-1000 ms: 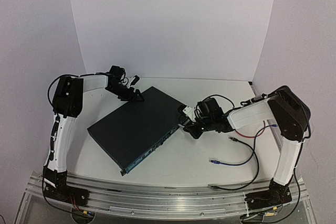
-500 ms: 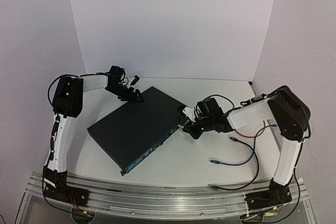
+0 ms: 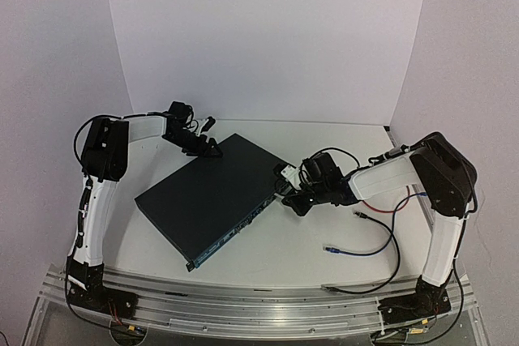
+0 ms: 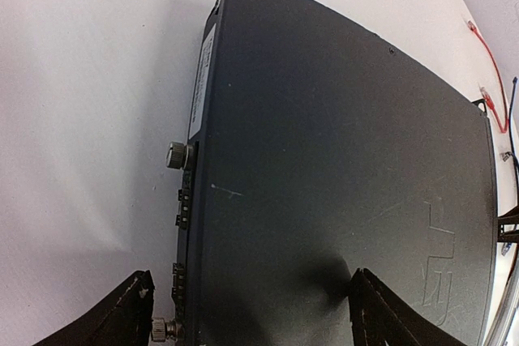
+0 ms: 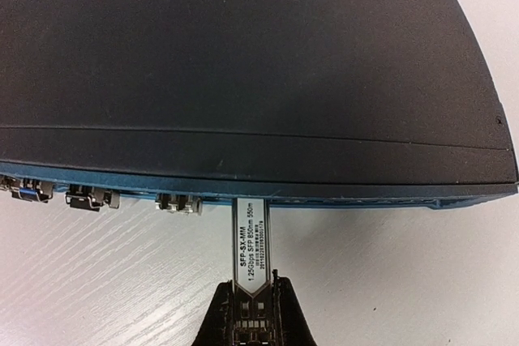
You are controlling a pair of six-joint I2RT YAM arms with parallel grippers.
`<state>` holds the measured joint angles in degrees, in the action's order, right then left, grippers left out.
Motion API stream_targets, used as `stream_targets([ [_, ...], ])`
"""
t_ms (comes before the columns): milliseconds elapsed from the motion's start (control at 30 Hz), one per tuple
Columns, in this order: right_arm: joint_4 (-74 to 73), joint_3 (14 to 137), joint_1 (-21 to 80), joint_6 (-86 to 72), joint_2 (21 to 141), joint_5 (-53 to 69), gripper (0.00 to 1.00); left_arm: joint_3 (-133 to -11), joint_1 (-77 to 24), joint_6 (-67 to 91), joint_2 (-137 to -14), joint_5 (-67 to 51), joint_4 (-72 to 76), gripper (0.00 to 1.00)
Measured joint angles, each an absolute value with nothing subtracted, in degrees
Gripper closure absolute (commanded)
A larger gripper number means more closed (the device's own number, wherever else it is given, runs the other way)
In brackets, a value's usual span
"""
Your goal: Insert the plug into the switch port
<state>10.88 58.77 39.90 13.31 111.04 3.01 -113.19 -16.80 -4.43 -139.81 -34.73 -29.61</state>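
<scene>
**Two grippers, one switch, one plug.** My right gripper [image 5: 250,293] is clamped on the single plug [image 5: 250,245], a slim silver module with a printed white label. I hold it by its rear end between my two fingers [image 5: 220,309]. The plug runs straight ahead of my fingertips, and its far end meets the blue port face of the switch [image 5: 243,62]. I cannot tell how deep it sits. Along that face, left of my grip, three silver fittings [image 5: 89,198] jut from the row.

My left gripper [image 4: 250,281] is at the opposite long side of the switch with its jaws wide apart. One finger is over the table [image 3: 340,139] beside the rear face and the other is over the top panel. I cannot tell whether either one touches. Two knurled thumbscrews [image 4: 177,155] stick out of the rear face, one just beside my left finger and one farther ahead.

Seen from above, the switch lies flat between my two grippers. Loose cables [image 3: 381,237] in red, black and blue trail behind my right gripper, too tangled to count.
</scene>
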Motion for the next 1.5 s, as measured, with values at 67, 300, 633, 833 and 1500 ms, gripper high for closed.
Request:
stream_targets([
  [67,10.9,58.8,39.9,13.2,111.0,3.0,1.0,-113.2,-16.8,-4.5,-139.8,-34.8,-29.6,0.19],
  [300,10.8,58.8,39.9,12.5,111.0,2.9,1.0,-113.2,-16.8,-4.5,-139.8,-34.8,-29.6,0.19],
  [633,10.5,58.8,40.1,11.7,110.5,2.6,1.0,-113.2,-16.8,-4.5,-139.8,-34.9,-29.6,0.19],
  [833,10.1,58.8,40.2,11.5,109.3,2.3,1.0,-113.2,-16.8,-4.7,-139.8,-34.9,-29.6,0.19],
  [1500,8.4,59.8,40.9,10.2,109.5,-0.2,1.0,-113.2,-16.6,-5.1,-139.9,-35.6,-29.7,0.2],
])
